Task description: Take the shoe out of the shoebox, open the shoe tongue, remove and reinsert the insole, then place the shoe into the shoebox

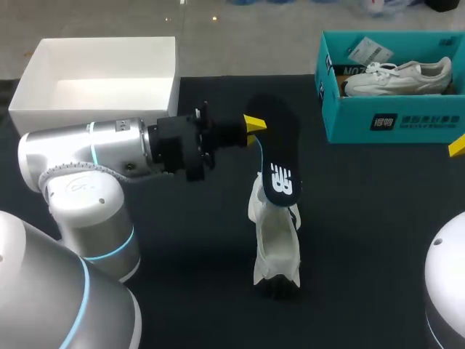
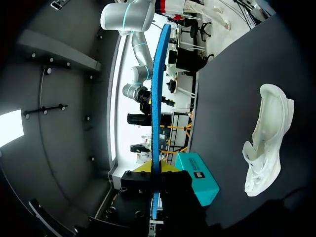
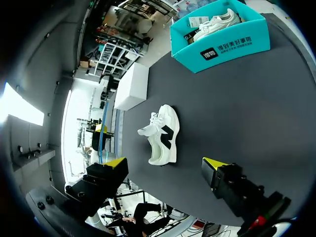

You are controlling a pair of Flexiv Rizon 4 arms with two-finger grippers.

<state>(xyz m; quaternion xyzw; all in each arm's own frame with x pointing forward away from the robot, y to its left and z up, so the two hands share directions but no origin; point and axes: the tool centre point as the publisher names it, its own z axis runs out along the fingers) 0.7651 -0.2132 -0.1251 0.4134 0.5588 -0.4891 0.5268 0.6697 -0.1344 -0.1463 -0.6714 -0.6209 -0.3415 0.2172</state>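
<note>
A white shoe (image 1: 277,243) lies on the dark table mat, toe toward the back edge; it also shows in the left wrist view (image 2: 266,143) and the right wrist view (image 3: 163,133). My left gripper (image 1: 251,125) is shut on the edge of a black insole (image 1: 280,156), held above the shoe well clear of the shoe's opening. Seen edge-on, the insole (image 2: 158,98) is blue and pinched between the yellow tips of the left gripper (image 2: 155,168). My right gripper (image 3: 164,163) stands open, well back from the shoe, with nothing in it; one fingertip (image 1: 458,145) shows at the table's right.
A teal shoebox (image 1: 392,120) at the back right holds a second white shoe (image 1: 396,76). The shoebox (image 3: 222,44) lies beyond the shoe in the right wrist view. A white open box (image 1: 102,73) stands at the back left.
</note>
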